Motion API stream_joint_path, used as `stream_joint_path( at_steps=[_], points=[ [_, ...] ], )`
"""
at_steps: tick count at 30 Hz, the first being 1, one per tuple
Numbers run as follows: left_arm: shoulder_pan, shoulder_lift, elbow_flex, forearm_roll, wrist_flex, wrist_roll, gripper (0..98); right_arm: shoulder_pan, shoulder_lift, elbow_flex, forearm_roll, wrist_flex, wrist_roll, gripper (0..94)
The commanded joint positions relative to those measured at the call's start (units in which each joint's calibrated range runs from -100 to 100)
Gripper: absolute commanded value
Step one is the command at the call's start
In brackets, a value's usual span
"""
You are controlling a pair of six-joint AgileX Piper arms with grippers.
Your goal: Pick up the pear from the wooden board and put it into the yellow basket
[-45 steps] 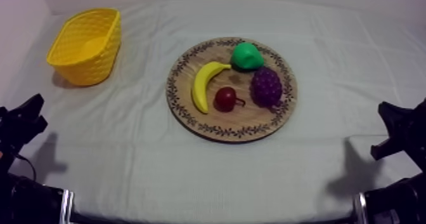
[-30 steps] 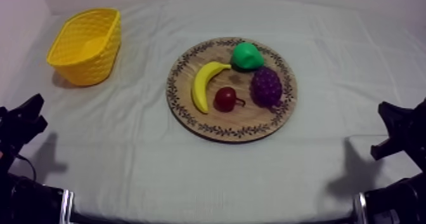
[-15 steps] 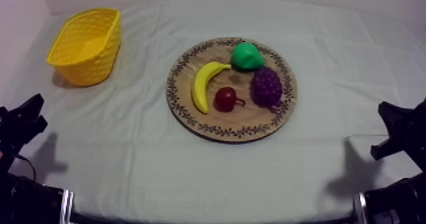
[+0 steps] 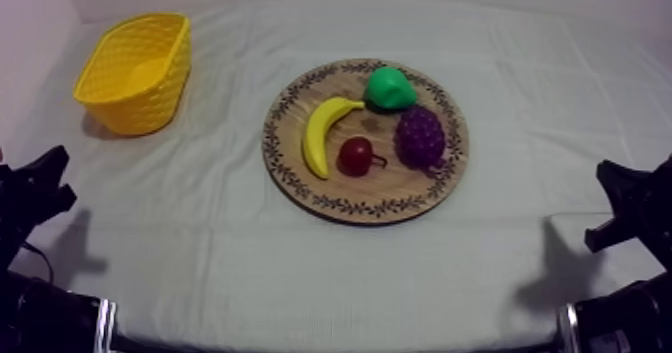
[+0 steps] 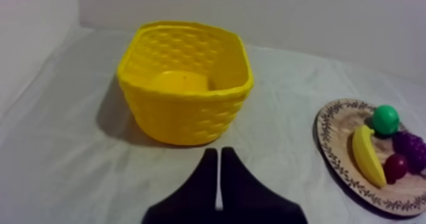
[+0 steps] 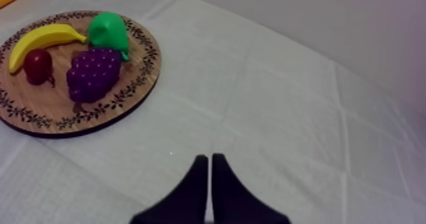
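Observation:
The green pear (image 4: pixel 388 88) lies at the far side of the round wooden board (image 4: pixel 300 177), beside the grapes (image 4: pixel 420 135). The yellow basket (image 4: pixel 137 72) stands at the far left and holds nothing. My left gripper (image 4: pixel 48 182) is held well above the table at the left, far from the board; in its wrist view its fingers (image 5: pixel 219 176) lie together as a wedge, pointing at the basket (image 5: pixel 185 80), with the pear (image 5: pixel 385 119) off to the side. My right gripper (image 4: pixel 620 192) is held well above the table at the right, fingers (image 6: pixel 208 176) together, the pear (image 6: pixel 109 31) well ahead.
On the board also lie a banana (image 4: pixel 322 129) and a small red fruit (image 4: pixel 356 155). The grey-white cloth (image 4: pixel 300 267) spreads bare between the board and the front edge. A wall rises behind the basket.

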Motion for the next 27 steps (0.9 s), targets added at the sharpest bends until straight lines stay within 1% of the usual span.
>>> stream_joint_path(
  at_steps=[1, 12, 16, 20, 23, 27],
  points=[
    [-0.03, 5.8, -4.91, 0.8, 1.54, -3.24, 0.0, 0.0, -0.01, -0.01, 0.0, 0.0, 0.0, 0.3],
    [-1.31, 35.12, -41.73, 1.17, 14.93, -8.5, 0.0, 0.0, -0.01, -0.01, 0.0, 0.0, 0.0, 0.3],
    [-0.77, 44.23, -55.87, 1.11, 20.02, -10.01, 0.0, 0.0, -0.01, -0.01, 0.0, 0.0, 0.0, 0.3],
    [1.11, 52.76, -68.8, 0.99, 24.46, -11.27, 0.0, -0.03, -0.01, -0.01, 0.0, 0.0, 0.0, 0.3],
    [3.31, 59.03, -77.76, 0.71, 27.84, -11.98, 0.0, -0.06, -0.01, -0.01, 0.0, 0.0, 0.0, 0.3],
    [7.8, 66.85, -89.05, -0.92, 31.41, -11.83, 0.0, -0.08, -0.01, -0.01, 0.0, 0.0, 0.0, 0.3]
  ],
)
